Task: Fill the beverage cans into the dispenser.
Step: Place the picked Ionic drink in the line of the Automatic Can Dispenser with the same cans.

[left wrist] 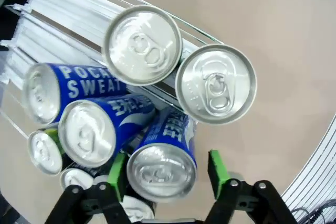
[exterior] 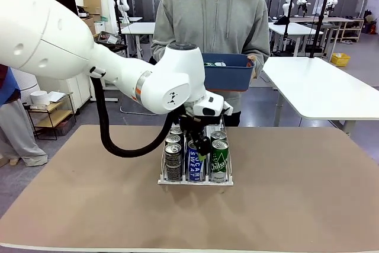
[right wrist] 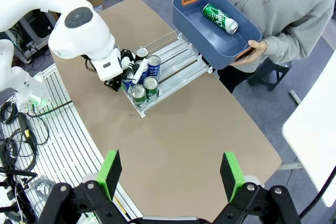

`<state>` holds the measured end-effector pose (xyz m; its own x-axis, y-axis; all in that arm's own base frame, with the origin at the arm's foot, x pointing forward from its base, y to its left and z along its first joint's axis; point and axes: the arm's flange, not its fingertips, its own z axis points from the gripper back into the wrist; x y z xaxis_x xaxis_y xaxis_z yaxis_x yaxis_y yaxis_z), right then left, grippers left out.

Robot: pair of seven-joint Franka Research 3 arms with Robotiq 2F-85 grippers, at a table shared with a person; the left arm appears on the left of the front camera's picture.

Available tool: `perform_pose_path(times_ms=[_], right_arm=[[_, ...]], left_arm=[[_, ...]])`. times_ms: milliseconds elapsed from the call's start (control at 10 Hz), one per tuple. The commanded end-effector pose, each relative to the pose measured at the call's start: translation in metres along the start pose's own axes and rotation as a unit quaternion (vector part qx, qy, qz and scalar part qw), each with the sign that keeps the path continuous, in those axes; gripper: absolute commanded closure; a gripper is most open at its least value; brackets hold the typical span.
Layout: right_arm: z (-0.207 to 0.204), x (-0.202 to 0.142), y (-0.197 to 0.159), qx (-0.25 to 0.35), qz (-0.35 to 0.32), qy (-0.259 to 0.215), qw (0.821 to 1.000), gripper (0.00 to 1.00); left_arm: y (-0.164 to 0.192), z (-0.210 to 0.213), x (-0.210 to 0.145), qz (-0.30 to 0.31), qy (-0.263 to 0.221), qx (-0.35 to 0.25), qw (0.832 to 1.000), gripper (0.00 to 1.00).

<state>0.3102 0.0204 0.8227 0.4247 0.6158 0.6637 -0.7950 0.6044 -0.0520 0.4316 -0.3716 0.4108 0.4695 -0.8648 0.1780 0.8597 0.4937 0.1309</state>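
Currently the left gripper [left wrist: 164,170] stands at the centre of the front view, over the middle lane of the small white and clear three-lane wire-divided dispenser [exterior: 195,182]. Its green pads [left wrist: 116,174] straddle the top of a slim blue aluminium can with white lettering [left wrist: 163,162]. The jaws stand partly apart, with a sliver of gap at the pad toward frame right, so the can appears to stand free rather than gripped. The can is upright, its long axis in line with the fingers, so a withdrawal is judged to run straight up along that axis.

Obstructions: two more blue cans [left wrist: 86,132] crowd in at frame left, and two silver-topped cans [left wrist: 142,45] sit just above. In the front view, dark grey cans [exterior: 173,161] fill the left lane and green cans [exterior: 219,161] the right.

One further green can [right wrist: 220,18] lies on its side in the blue rectangular plastic bin [right wrist: 197,38]. A person's hand [right wrist: 251,51] holds the bin at upper right, beyond the dispenser. The left arm is nearer to it. The right gripper [right wrist: 172,174] hangs wide open and empty, well apart.
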Motion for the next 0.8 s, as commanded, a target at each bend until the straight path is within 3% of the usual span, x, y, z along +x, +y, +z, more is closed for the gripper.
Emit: perform_pose_path(times_ms=[0, 100, 400, 700], right_arm=[[-0.003, -0.003, 0.003, 0.007, 0.0, -0.011, 1.0, 0.0], [-0.003, -0.003, 0.003, 0.007, 0.0, -0.011, 1.0, 0.0], [-0.003, -0.003, 0.003, 0.007, 0.0, -0.011, 1.0, 0.0], [-0.003, -0.003, 0.003, 0.007, 0.0, -0.011, 1.0, 0.0]], left_arm=[[-0.007, 0.018, -0.01, 0.011, -0.008, 0.037, 0.999, 0.19], [-0.013, 0.023, -0.009, 0.011, -0.014, 0.043, 0.999, 0.0], [-0.022, 0.03, -0.009, 0.024, -0.039, 0.055, 0.997, 0.0], [-0.012, 0.034, -0.003, 0.004, -0.019, 0.037, 0.999, 0.0]])
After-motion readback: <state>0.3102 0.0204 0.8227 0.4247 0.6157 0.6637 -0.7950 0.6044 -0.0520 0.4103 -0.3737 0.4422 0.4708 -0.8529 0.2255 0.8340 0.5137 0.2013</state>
